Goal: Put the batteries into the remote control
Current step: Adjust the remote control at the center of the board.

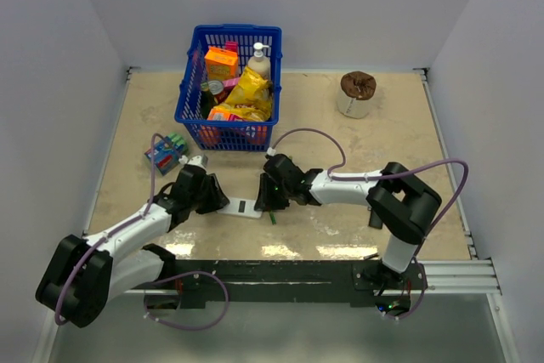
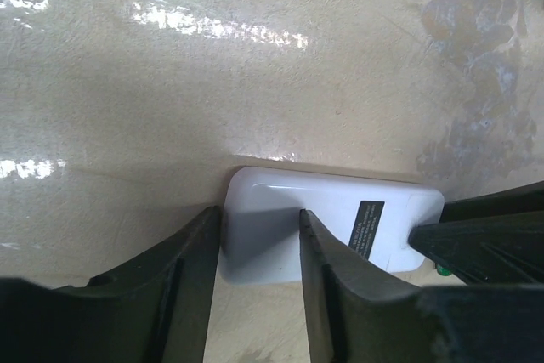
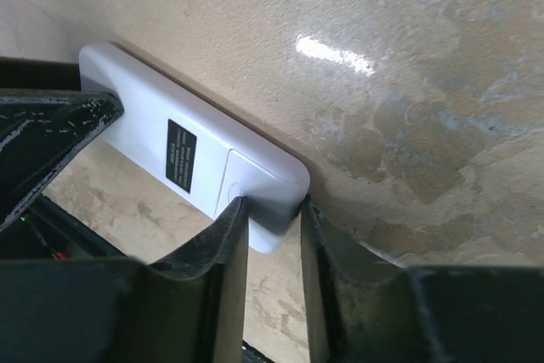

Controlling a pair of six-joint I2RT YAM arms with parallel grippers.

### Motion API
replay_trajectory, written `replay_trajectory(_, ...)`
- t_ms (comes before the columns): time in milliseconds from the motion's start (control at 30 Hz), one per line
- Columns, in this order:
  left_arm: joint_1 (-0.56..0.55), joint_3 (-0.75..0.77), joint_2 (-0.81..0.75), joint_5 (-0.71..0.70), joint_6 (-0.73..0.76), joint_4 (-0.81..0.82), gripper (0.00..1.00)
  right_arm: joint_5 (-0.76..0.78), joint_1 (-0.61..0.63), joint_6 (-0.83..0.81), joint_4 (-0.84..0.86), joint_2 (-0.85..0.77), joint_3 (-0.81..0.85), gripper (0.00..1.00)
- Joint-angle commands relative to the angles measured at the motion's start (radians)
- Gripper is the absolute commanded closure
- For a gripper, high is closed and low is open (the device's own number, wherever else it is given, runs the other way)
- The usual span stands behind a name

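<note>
Remote control [image 1: 244, 207], white, lies on the tan table [image 1: 382, 150] between both arms, the right gripper [image 3: 272, 206] pinching one rounded end, the left gripper [image 2: 257, 214] straddling the other with narrowed jaws, its grip unclear, while green batteries [image 1: 176, 142] sit beside the blue basket [image 1: 191, 65].

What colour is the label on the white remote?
Black label with faint pale print; clearest in right wrist view.

Robotics lab test cell: a left arm [image 1: 127, 231] and a right arm [image 1: 357, 183] bolted to a metal rail [image 1: 450, 274] at the near edge of a beige desk [image 1: 382, 142], boxed in by plain white walls [image 1: 51, 57] (grocery-filled blue basket [image 1: 189, 95] at back).
</note>
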Motion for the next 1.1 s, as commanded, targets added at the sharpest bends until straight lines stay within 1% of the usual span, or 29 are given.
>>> replay_trajectory(0,-0.033,-0.061,0.041,0.039,-0.060,-0.093,0.57,0.033,0.010,-0.031,-0.033,0.008,0.003,0.77)
replay_trajectory(33,-0.033,-0.064,0.039,0.036,-0.063,-0.095,0.58,0.041,0.010,-0.038,-0.037,0.008,-0.003,0.80)
replay_trajectory(133,-0.033,-0.078,0.042,0.036,-0.078,-0.083,0.60,0.047,0.010,-0.048,-0.047,0.002,-0.015,0.82)
replay_trajectory(233,-0.031,-0.078,0.044,0.035,-0.084,-0.084,0.61,0.048,0.010,-0.052,-0.051,-0.007,-0.022,0.88)
replay_trajectory(400,-0.031,-0.075,0.042,0.025,-0.089,-0.086,0.61,0.056,0.007,-0.062,-0.068,-0.009,-0.026,0.90)
replay_trajectory(800,-0.031,-0.081,0.038,0.027,-0.100,-0.084,0.60,0.028,0.007,-0.100,-0.025,0.003,-0.091,0.89)
replay_trajectory(900,-0.033,-0.085,0.036,0.022,-0.106,-0.080,0.58,0.025,0.007,-0.109,0.001,-0.007,-0.124,0.87)
replay_trajectory(1067,-0.031,-0.087,0.030,0.025,-0.112,-0.078,0.52,0.030,-0.006,-0.117,0.006,-0.029,-0.149,0.82)
